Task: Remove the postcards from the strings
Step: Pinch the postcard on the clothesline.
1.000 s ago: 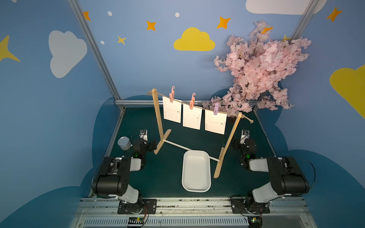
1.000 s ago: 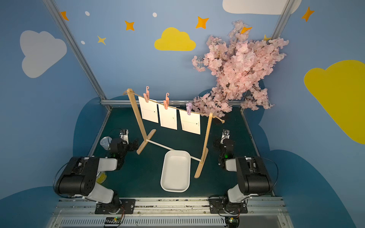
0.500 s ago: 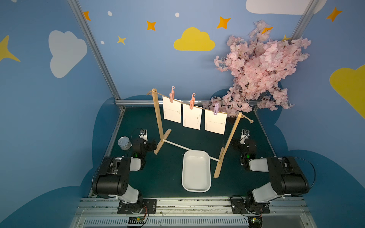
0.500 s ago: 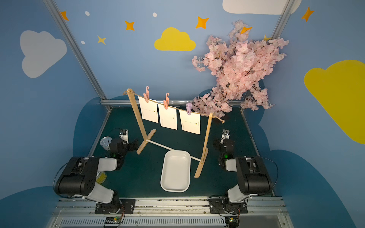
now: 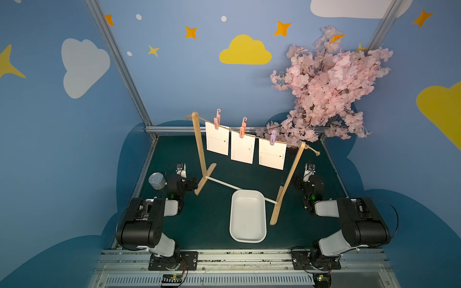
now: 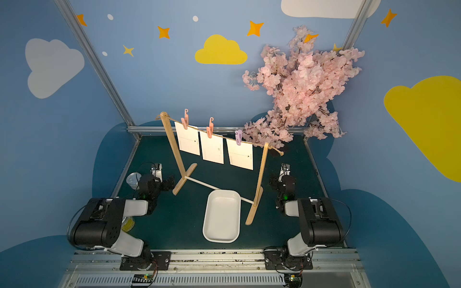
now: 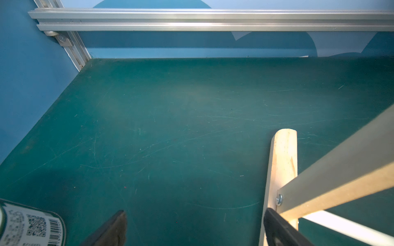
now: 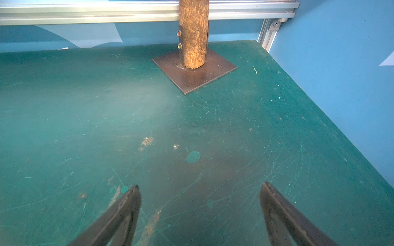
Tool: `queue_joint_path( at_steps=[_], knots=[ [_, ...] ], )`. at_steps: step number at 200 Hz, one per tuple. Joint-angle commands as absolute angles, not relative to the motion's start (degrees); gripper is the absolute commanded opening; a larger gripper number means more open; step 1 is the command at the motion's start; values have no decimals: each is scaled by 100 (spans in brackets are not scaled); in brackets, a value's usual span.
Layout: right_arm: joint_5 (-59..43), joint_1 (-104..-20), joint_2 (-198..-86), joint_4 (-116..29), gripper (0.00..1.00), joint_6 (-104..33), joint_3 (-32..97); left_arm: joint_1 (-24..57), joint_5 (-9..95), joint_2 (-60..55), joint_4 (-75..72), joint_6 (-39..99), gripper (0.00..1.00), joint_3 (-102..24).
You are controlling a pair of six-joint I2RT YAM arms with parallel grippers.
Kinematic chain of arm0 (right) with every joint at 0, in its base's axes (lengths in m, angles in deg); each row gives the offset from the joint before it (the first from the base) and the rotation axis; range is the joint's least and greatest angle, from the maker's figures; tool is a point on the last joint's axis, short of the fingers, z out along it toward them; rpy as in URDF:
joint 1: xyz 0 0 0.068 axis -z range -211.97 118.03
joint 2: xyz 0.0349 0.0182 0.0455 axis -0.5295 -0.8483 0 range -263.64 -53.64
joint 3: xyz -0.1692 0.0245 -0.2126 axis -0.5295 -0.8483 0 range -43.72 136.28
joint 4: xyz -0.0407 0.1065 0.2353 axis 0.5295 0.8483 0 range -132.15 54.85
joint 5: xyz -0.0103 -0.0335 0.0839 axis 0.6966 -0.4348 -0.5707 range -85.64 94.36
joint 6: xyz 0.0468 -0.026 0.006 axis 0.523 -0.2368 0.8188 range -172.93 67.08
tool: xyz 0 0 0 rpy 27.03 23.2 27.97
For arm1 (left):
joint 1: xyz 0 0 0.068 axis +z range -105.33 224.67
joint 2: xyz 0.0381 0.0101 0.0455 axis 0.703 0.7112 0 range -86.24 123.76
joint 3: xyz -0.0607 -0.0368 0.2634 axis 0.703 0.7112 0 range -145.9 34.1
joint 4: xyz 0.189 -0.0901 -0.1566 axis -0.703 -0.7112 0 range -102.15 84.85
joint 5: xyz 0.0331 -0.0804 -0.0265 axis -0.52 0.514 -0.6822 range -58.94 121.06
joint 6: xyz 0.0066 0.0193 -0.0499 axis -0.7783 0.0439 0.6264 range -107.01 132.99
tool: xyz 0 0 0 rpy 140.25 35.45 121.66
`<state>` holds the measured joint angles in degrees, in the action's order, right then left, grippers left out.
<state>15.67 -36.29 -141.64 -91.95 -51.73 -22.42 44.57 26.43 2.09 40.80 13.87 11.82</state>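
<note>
My left end effector (image 7: 195, 213) and right end effector (image 8: 200, 185) stand wide open, empty. The postcards (image 5: 243, 150) hang on the twine (image 5: 257, 136), 12 o'clock of the tray (image 5: 247, 219). I should pinch a lower edge, then pull downward.

The postcards' (image 5: 243, 149) print was too small to read in both top views. The white tray (image 5: 232, 219) hid a stretch of the dowel (image 5: 222, 182). In the left wrist view, the picture's edge cut off the labelled can (image 7: 32, 225), the stand's post (image 7: 341, 170) and the fingers (image 7: 113, 228) of the left pincer (image 7: 195, 210). The right wrist view likewise cropped the right pincer (image 8: 200, 184) and the tree trunk (image 8: 194, 38).
</note>
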Motion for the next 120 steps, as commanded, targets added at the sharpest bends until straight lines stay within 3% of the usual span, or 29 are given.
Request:
queue_joint_path(
  at_steps=[1,14,29,46,64,120],
  knots=[
    [1544,-3606,-14109,-9230,85,-5175,-2216,4480,2646,120,4116,1409,94,1113],
    [1625,-3624,-14050,-9232,81,-5212,-2165,4469,2496,-91,3959,1408,90,1091],
    [1829,-3652,-13650,-8108,75,-5126,-1786,4465,2242,-554,3217,1560,84,930],
    [2434,-3545,-13204,-6305,74,-4588,-1054,4460,2122,-1172,2179,1931,79,730],
    [2224,-3389,-12824,-5601,73,-4327,-691,4409,2246,-1860,1563,2416,74,705],
    [1780,-3214,-12120,-3280,72,-3877,917,3735,2283,-3851,300,3479,70,467]
  ],
)
